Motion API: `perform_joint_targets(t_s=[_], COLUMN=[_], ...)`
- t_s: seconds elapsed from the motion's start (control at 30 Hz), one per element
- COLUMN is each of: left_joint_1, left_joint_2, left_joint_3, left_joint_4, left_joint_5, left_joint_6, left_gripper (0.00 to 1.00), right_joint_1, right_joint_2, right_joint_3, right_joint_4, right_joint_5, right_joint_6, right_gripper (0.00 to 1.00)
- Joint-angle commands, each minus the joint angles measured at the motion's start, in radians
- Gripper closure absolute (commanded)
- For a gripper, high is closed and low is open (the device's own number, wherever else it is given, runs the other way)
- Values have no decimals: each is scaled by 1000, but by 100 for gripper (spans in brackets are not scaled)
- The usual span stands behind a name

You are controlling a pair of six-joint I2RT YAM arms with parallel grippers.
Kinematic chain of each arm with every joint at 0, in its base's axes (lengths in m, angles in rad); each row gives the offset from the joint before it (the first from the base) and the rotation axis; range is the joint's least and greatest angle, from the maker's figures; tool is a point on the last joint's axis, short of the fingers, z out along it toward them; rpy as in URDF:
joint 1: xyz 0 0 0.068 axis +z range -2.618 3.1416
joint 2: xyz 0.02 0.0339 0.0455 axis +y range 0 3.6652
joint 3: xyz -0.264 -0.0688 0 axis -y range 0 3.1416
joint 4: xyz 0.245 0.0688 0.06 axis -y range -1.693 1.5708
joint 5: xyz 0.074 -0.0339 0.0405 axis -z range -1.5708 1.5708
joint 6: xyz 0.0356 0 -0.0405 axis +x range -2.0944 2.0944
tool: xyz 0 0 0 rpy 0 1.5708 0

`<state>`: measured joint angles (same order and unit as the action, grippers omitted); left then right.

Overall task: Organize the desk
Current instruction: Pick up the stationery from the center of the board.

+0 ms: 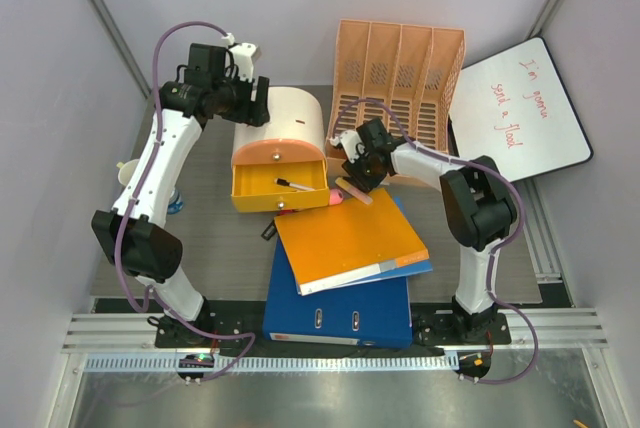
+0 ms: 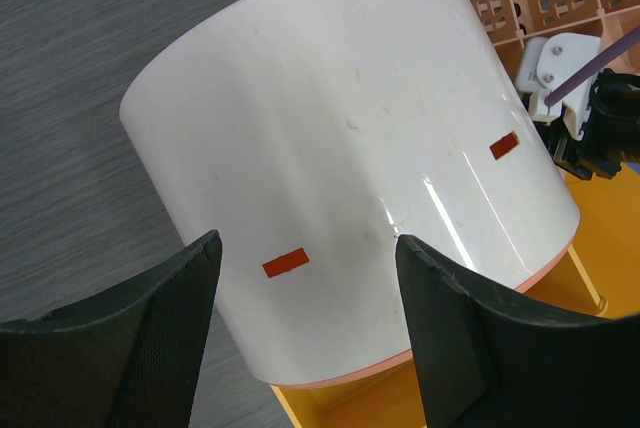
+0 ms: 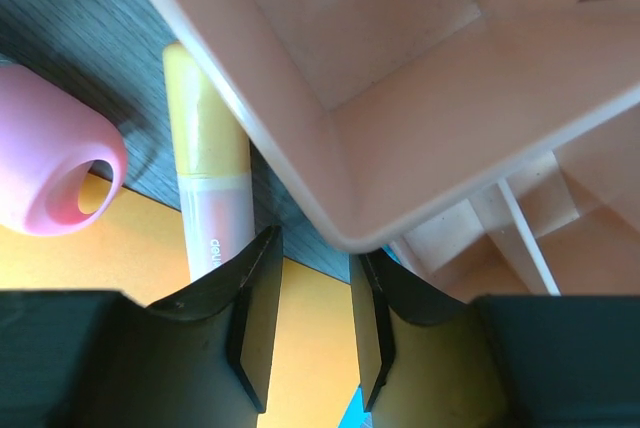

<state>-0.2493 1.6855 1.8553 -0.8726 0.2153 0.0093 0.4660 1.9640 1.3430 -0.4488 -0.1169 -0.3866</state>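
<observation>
The dark grey desk [image 1: 215, 238] holds a white round-topped drawer box [image 1: 283, 118] whose yellow drawer [image 1: 262, 191] is pulled open with a pen [image 1: 293, 185] inside. My left gripper [image 1: 262, 100] hovers open and empty over the box's back left; in the left wrist view the box [image 2: 340, 128] lies beyond my open gripper [image 2: 308, 243]. My right gripper [image 1: 352, 176] is narrowly open and empty beside a yellow glue stick [image 1: 354, 191]. In the right wrist view the glue stick [image 3: 210, 188] lies just left of my gripper [image 3: 315, 248], near a pink ring-shaped item [image 3: 45, 173].
An orange file rack [image 1: 400, 73] stands at the back; its corner [image 3: 380, 98] hangs close above my right fingers. An orange folder [image 1: 350, 238] lies on a blue binder [image 1: 340, 303] at the front. A whiteboard [image 1: 520, 108] leans at the right. A cup [image 1: 125, 173] sits at the left.
</observation>
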Motion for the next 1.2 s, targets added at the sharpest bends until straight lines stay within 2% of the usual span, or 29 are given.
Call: perform_joint_targets(t_s=[0.0,0.17,0.23,0.33,0.4,0.77,1.17], left_joint_1=[-4,-2,-2,-2,-2,-2,-2], left_joint_2=[-6,-10,-12,-9,-9,-7,-7], left_joint_3=[28,27,24,18,19,18,13], left_joint_4=[20,20,23,24,26,24,26], left_joint_5=[-10,-11,-10,-8,-1,-2,-7], left_joint_6=[15,20,18,18,12,12,17], left_gripper=[29,29,29,29,29,29,29], right_joint_1=[-20,-20,-18,-15,-17,-15,-15], right_joint_2=[10,12,-16,-98,-123,-126,-44], right_joint_3=[33,21,12,-33,-45,-61,-39], right_joint_4=[52,42,39,81,94,131,125], right_joint_5=[30,6,3,16,37,74,66], right_joint_6=[-14,-2,5,5,-11,-41,-34], right_gripper=[63,73,69,57,55,55,56])
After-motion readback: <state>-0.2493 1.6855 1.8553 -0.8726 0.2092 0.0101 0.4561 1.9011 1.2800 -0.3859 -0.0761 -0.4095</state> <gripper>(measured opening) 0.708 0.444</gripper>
